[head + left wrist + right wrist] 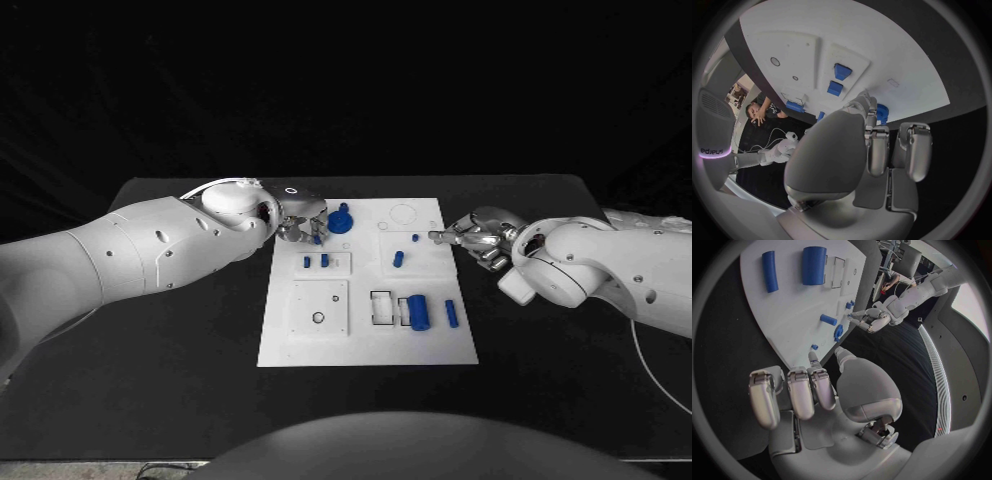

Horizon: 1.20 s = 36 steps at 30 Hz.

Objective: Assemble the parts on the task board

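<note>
My head view was dim, the room black around the bench [173, 400], while the white task board [368, 345] glared bright. Both wrist views bent straight edges hard toward their rims. The nearest robot hand [873, 150] surfaces looked soft, slightly blurred.

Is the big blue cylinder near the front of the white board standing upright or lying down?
Lying down. In the head view the big blue cylinder rests on its side on the task board, its long side showing, beside a thinner blue part.
</note>
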{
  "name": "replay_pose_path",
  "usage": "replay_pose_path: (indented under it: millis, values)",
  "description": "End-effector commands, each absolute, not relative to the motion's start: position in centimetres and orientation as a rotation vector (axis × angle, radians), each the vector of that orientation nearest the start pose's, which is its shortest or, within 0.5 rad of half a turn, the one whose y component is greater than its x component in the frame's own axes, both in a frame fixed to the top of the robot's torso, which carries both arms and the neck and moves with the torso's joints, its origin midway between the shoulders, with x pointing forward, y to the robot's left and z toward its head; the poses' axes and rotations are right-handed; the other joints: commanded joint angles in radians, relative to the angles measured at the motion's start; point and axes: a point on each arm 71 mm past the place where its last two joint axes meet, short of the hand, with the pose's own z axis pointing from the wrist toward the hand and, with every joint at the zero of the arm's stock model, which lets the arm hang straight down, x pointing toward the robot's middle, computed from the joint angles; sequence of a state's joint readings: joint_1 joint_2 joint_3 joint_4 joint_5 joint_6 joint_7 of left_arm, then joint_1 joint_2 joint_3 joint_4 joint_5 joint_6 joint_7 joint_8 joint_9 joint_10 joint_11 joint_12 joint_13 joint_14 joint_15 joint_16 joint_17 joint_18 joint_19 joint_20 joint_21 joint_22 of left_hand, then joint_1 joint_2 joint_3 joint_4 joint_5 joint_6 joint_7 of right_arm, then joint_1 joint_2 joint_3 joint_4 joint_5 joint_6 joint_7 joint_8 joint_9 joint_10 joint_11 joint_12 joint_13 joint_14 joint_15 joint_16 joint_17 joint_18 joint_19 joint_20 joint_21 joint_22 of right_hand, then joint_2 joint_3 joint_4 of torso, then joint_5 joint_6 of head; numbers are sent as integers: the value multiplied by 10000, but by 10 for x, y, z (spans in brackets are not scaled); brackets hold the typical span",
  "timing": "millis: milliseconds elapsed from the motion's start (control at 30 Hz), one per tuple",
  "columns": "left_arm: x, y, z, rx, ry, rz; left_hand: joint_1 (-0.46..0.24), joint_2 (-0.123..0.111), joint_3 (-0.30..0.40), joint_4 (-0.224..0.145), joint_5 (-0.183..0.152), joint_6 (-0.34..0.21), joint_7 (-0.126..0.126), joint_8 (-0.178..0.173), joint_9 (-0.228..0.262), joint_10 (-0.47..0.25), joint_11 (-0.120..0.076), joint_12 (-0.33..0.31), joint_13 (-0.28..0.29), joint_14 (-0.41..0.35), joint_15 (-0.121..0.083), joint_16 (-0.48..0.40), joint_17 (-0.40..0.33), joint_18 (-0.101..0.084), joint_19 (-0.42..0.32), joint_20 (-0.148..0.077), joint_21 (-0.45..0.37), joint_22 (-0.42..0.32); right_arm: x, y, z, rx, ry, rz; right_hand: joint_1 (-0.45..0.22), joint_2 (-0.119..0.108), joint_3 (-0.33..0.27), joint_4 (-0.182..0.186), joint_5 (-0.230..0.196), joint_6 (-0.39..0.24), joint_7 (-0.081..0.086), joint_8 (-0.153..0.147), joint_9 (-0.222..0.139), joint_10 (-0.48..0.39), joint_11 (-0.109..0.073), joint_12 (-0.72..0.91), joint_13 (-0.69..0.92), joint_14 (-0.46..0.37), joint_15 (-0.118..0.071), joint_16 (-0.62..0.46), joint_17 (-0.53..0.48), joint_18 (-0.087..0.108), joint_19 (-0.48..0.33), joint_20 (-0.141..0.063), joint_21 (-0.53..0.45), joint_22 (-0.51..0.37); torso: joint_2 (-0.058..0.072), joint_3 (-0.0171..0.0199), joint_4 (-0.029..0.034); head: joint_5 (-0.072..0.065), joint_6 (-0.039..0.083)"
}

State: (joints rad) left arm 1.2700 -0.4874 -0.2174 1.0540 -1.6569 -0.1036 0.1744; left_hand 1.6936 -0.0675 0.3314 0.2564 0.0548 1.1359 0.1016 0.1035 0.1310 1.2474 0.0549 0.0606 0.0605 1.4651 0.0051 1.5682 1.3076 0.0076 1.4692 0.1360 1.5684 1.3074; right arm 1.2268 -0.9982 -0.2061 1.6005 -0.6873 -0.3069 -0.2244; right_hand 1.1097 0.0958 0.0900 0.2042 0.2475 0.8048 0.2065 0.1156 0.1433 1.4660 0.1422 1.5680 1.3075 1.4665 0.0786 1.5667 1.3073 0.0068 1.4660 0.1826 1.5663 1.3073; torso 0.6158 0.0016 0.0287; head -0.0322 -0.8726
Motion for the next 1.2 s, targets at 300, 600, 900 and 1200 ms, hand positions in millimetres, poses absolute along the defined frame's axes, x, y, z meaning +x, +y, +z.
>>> replay_pose_path:
  millis: [300,600,900,1200]
  values:
    - [537,132,-241,7397,18206,-5653,70,-3,61,-5,31,65,-37,47,7,-38,-78,-2,9,1057,-1,26,2632,-76,1016,-14,24,2634,444,-271,-246,7183,20537,7102,-14,100,-27,5,61,20,105,43,9,1048,44,28,2633,1043,67,41,2635,-68,1048,84,45,2635,3,3,8,-36,0]
    - [537,132,-242,7417,18348,-5607,61,-15,87,13,30,26,-53,12,-3,-98,-90,-7,7,1057,-17,26,2632,-76,1016,-13,24,2634,444,-271,-246,7201,20492,7129,5,112,-43,8,61,37,112,77,26,1048,50,28,2633,1043,74,41,2635,-68,1048,93,45,2635,-1,-3,8,-30,0]
    - [537,133,-243,7399,18552,-5477,57,-85,105,19,29,-55,-83,-56,-24,-255,-95,-17,2,1057,-27,26,2632,-76,1016,-10,24,2634,444,-271,-246,7222,20499,7146,5,112,-43,8,61,37,112,77,26,1048,50,28,2633,1043,74,41,2635,-68,1048,93,45,2635,2,-3,10,-30,0]
    - [538,133,-244,7283,18670,-5261,-55,-531,152,200,28,-1632,-541,-428,-408,-1241,57,-5,3,1057,96,26,2632,-76,1016,13,24,2634,444,-270,-246,7222,20519,7144,5,112,-43,8,61,37,112,77,26,1048,50,28,2633,1043,74,41,2635,-68,1048,93,45,2635,-1,1,6,-30,0]
